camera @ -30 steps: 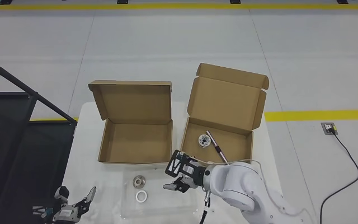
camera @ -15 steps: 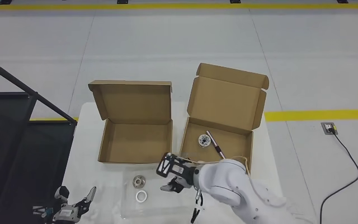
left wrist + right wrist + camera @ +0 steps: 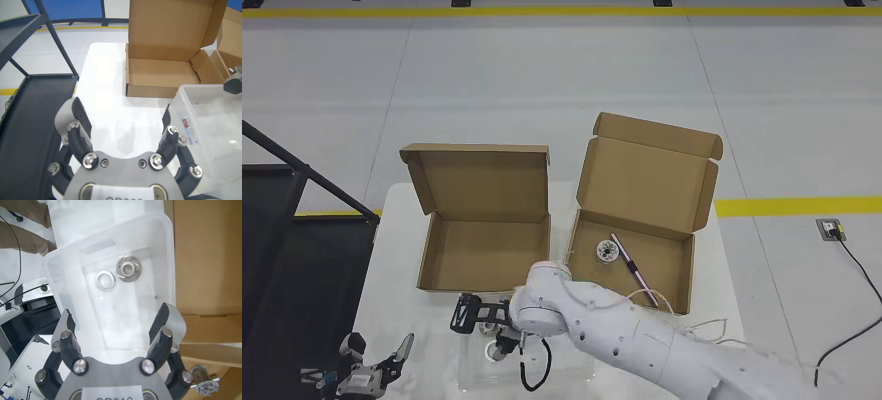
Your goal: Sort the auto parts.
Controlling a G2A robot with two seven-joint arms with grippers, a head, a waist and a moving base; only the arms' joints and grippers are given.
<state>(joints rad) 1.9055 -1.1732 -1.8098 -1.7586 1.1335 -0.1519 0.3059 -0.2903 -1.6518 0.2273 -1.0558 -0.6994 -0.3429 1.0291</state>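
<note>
A clear plastic bin (image 3: 168, 256) at the table's near edge holds a silver ring (image 3: 104, 280) and a grey flanged disc (image 3: 128, 269), lying side by side. My right gripper (image 3: 116, 313) hovers open above the bin, a short way from both parts, with nothing between its fingers. From the top view the right gripper (image 3: 472, 314) is over the bin's left part, and the ring (image 3: 495, 350) lies just beside it. My left gripper (image 3: 122, 108) stands open over bare table left of the bin (image 3: 208, 123), at the near left corner (image 3: 372, 375).
Two open cardboard boxes stand behind the bin. The left box (image 3: 485, 255) is bare inside. The right box (image 3: 667, 265) holds a toothed metal disc (image 3: 607, 250) and a thin rod (image 3: 632, 265). A black shelf rack (image 3: 28, 113) borders the table's left side.
My right arm has swung left across the bin, from near the right box's front to over the bin's left part. The left gripper has stayed put.
</note>
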